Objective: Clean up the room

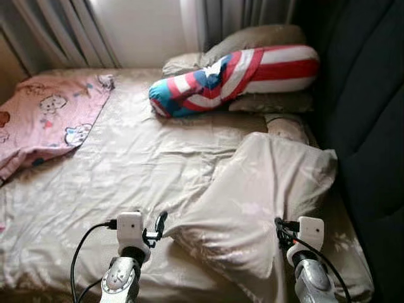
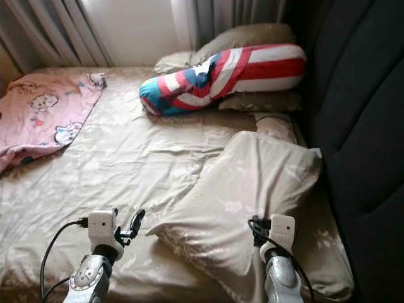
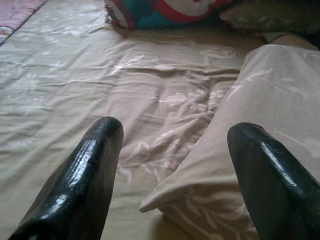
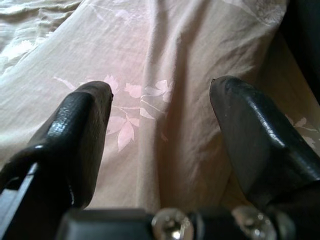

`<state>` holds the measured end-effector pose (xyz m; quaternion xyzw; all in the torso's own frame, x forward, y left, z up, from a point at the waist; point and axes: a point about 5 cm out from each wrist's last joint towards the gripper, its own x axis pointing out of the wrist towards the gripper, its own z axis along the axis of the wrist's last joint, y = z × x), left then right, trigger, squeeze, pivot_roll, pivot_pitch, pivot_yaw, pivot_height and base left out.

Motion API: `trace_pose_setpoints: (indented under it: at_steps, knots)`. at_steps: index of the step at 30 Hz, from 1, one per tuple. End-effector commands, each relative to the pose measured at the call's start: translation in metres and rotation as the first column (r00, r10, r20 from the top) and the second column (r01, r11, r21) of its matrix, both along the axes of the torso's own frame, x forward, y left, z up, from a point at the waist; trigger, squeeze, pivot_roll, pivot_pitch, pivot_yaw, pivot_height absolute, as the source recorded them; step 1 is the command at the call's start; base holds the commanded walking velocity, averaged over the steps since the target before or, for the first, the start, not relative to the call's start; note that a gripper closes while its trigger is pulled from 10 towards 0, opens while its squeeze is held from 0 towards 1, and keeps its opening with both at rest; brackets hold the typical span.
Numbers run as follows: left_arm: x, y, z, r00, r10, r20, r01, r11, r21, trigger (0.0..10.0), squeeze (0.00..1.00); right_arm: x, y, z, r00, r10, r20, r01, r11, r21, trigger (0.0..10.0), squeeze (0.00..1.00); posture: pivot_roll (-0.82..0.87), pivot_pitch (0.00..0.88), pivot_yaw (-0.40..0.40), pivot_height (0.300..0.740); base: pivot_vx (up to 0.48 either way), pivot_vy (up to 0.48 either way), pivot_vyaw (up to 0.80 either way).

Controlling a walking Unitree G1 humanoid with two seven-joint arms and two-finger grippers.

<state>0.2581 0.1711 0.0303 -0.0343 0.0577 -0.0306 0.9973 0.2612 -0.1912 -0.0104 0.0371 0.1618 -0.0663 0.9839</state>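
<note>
1. Two tools are spread wide at the beige pillow (image 1: 252, 208): the left tool (image 3: 172, 165) at its near corner, the right tool (image 4: 160, 125) over its cover.
2. Gripping the pillow is judged the step in hand; closing on fabric is called for next.
3. Beyond the pillow, open bed (image 1: 126, 170) is left toward the striped bolster (image 1: 240, 76); a dark headboard (image 1: 372, 126) stands just beside it.

Both arms reach forward, left claw (image 3: 172, 165) and right claw (image 4: 160, 125) spread apart.
</note>
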Motion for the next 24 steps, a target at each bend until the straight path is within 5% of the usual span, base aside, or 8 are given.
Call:
trace_pose_setpoints:
  at_steps: [1,7,8,9,10,15,24]
  knots:
    - [-0.002,0.004,0.0,1.0,0.015,0.0,-0.015,1.0,-0.005,10.0,0.0,-0.004,0.003,-0.005,1.0,-0.002,-0.029,0.002,1.0,0.006,10.0,0.0,-0.1,0.094,0.017,0.74,0.0,0.0,0.0]
    - [-0.004,0.004,0.0,1.0,0.01,0.0,-0.01,1.0,-0.009,10.0,0.0,-0.017,-0.005,-0.024,0.972,-0.15,-0.179,0.163,0.985,0.059,10.0,0.0,-0.09,0.101,0.021,0.74,0.0,0.0,0.0]
    - [-0.004,0.004,0.0,1.0,0.009,0.0,-0.009,1.0,-0.008,10.0,0.0,-0.019,-0.006,-0.026,0.966,-0.172,-0.191,0.189,0.979,0.073,10.0,0.57,-0.09,0.102,0.022,0.74,0.0,0.0,0.0]
    - [-0.004,0.004,0.0,1.0,0.009,0.0,-0.009,1.0,-0.008,10.0,0.0,-0.02,-0.007,-0.027,0.962,-0.187,-0.199,0.206,0.975,0.082,10.0,0.57,-0.09,0.102,0.022,0.74,0.0,0.0,0.0]
    - [-0.005,0.005,0.001,1.0,0.007,0.001,-0.007,1.0,-0.007,10.0,0.0,-0.023,-0.008,-0.03,0.952,-0.208,-0.223,0.238,0.964,0.115,10.0,1.0,-0.08,0.107,0.027,0.74,0.0,0.0,0.0]
    - [-0.008,0.011,0.004,1.0,0.003,0.004,-0.003,1.0,0.01,10.0,0.0,-0.032,-0.009,-0.04,0.915,-0.245,-0.321,0.296,0.948,0.121,10.0,1.0,-0.05,0.132,0.042,0.74,0.0,0.0,0.0]
    - [-0.019,0.019,0.01,1.0,-0.012,-0.003,0.012,0.999,0.037,10.0,0.0,-0.026,-0.008,-0.038,0.912,-0.251,-0.324,0.308,0.941,0.14,10.0,1.0,-0.01,0.207,0.088,0.74,0.0,0.0,0.0]
